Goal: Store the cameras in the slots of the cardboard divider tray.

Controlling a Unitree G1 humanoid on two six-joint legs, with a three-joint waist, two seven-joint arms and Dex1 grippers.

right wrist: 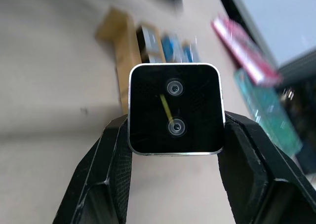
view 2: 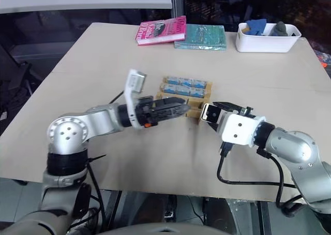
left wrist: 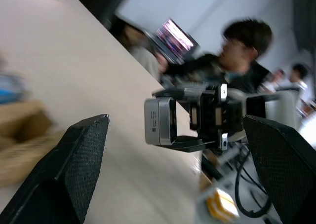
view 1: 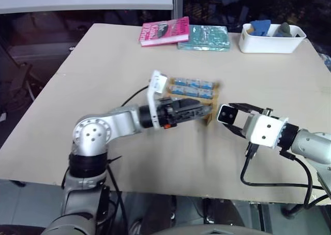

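right end effector (right wrist: 174,150) clamped on camera (right wrist: 174,108), lens face toward right wrist, left end effector (view 1: 199,112) spread apart

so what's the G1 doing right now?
Storing cameras in the cardboard divider tray. The right gripper is shut on a camera, lifted off the table just right of the tray. The left gripper is open and empty, pointing across at that camera in front of the tray. Several slots already hold cameras.

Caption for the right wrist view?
Right gripper clamps a camera, black lens face showing, beside the cardboard divider tray.
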